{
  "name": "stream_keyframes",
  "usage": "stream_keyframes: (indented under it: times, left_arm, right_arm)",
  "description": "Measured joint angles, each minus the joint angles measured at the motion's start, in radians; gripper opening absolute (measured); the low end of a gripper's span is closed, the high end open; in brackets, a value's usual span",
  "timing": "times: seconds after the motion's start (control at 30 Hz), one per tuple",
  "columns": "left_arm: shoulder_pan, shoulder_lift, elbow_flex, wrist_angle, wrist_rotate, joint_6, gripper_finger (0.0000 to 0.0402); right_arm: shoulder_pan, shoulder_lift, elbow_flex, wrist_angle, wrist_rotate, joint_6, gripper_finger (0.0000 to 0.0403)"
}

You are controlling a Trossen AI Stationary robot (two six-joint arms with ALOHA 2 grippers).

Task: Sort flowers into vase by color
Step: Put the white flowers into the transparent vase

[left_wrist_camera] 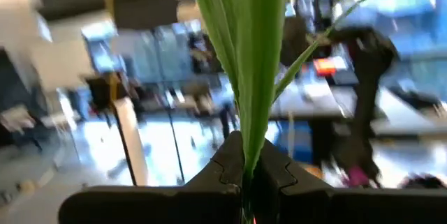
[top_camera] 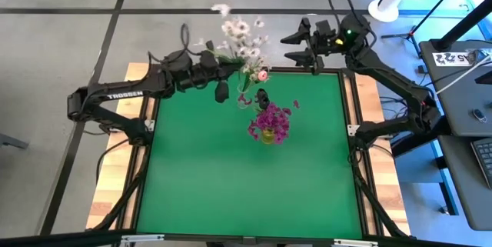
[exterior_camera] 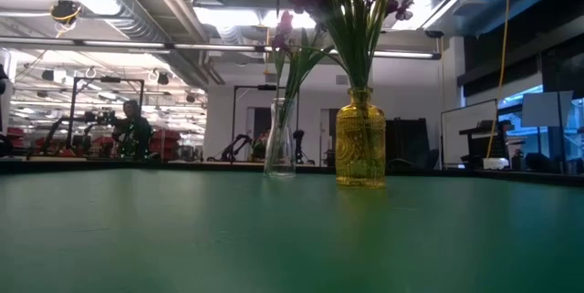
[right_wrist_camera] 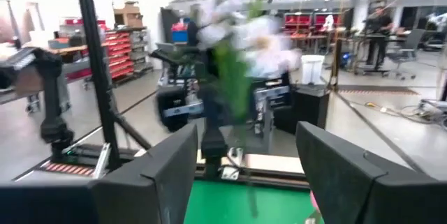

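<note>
A spray of white flowers (top_camera: 242, 33) on green stems is held above the table's far edge, with my left gripper (top_camera: 224, 65) shut on the stems. Right of it, near the far right corner, my right gripper (top_camera: 294, 49) stands open and empty, and its wrist view shows the blurred white flowers (right_wrist_camera: 237, 35) ahead. A clear vase (exterior_camera: 279, 151) with a pale pink bud (top_camera: 262, 75) stands on the green table. Beside it a yellow vase (exterior_camera: 360, 151) holds magenta flowers (top_camera: 269, 120). My left gripper pinches the green stems and leaves (left_wrist_camera: 250, 155) of the white spray between its two fingers, low on the stems. The fingers come about level from the table's left side. The stems rise above the fingers, and the spray is lifted clear of the table.
The green mat (top_camera: 246, 185) lies bare in front of the two vases. Wooden table edges (top_camera: 115, 178) flank it. Both vases stand in the far middle, just nearer than the held spray. Beyond the table the room has racks, desks and a person (exterior_camera: 132, 129).
</note>
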Motion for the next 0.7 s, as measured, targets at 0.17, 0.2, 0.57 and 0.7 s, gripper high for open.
stream_keyframes:
  times: [0.17, 0.2, 0.57, 0.7]
  left_arm:
    - [0.057, -0.036, -0.242, 0.351, 0.004, -0.06, 0.0]
    - [0.068, -0.031, -0.279, 0.395, 0.007, -0.078, 0.0]
    - [0.145, 0.185, -0.357, 0.691, 0.124, -0.142, 0.0]
    - [0.156, 0.23, -0.357, 0.694, 0.133, -0.163, 0.0]
  right_arm:
    - [-0.019, -0.019, -0.011, -0.038, -0.032, -0.045, 0.0223]
    - [-0.019, -0.02, -0.019, -0.038, -0.032, -0.049, 0.022]
    - [-0.016, -0.019, -0.165, 0.062, 0.014, -0.123, 0.0209]
    - [-0.024, -0.019, -0.211, 0.128, 0.013, -0.097, 0.0209]
